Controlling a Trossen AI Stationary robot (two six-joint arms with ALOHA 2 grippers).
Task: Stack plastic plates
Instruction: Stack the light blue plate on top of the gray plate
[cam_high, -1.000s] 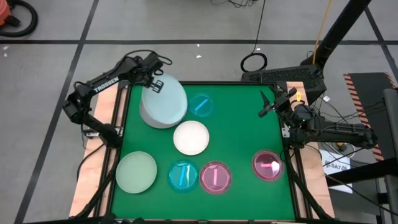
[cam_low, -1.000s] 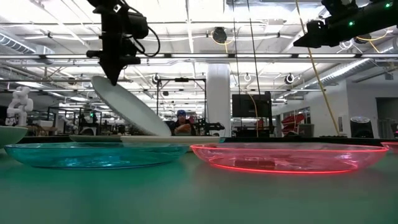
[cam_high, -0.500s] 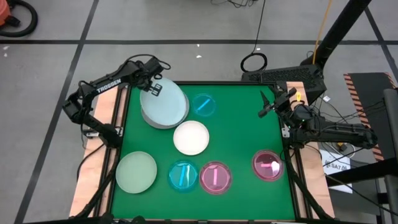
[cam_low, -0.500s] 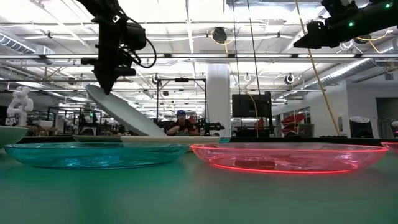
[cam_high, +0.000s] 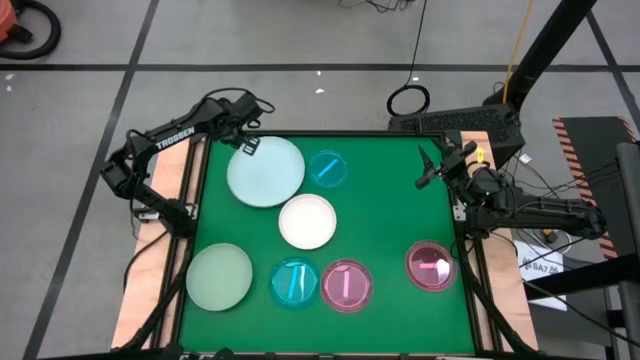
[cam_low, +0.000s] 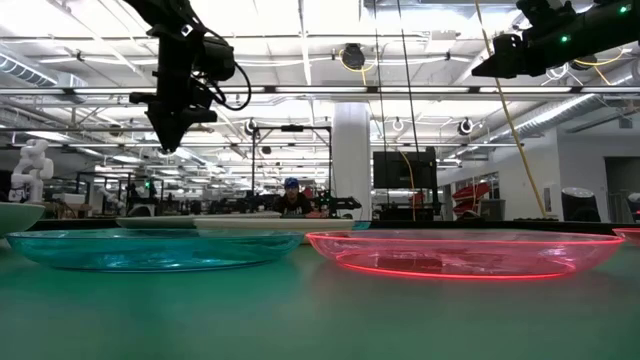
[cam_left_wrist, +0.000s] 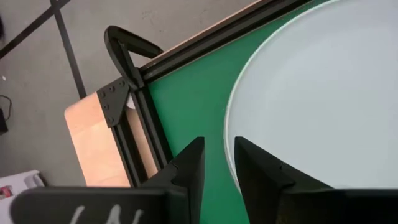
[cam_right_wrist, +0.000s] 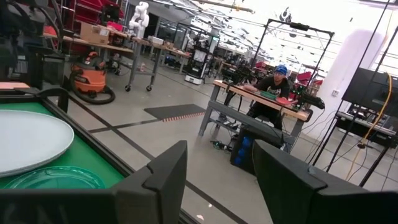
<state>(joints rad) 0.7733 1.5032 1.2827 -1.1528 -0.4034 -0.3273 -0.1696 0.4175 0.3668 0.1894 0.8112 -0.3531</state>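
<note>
A pale blue plate (cam_high: 266, 172) lies flat at the table's far left, covering the pale grey plate it was lowered onto. My left gripper (cam_high: 245, 144) hangs open above the blue plate's far-left rim (cam_left_wrist: 227, 140), its fingers on either side of that rim without touching it. A white plate (cam_high: 307, 221) and a pale green plate (cam_high: 219, 277) lie on the green mat. Small cyan plates (cam_high: 325, 168) (cam_high: 294, 282) and pink plates (cam_high: 346, 284) (cam_high: 431, 265) lie apart from them. My right gripper (cam_high: 430, 170) waits open at the far right, held level.
A black frame (cam_left_wrist: 134, 93) borders the green mat (cam_high: 390, 220), with wooden strips outside it. In the low view a cyan plate (cam_low: 150, 248) and a pink plate (cam_low: 460, 252) fill the foreground. Bare mat lies between the white plate and the right pink plate.
My left gripper has sunk a little and let go of the pale blue plate's far-left rim. The plate, which stood tilted with its near edge down on the grey plate, has dropped flat onto it.
</note>
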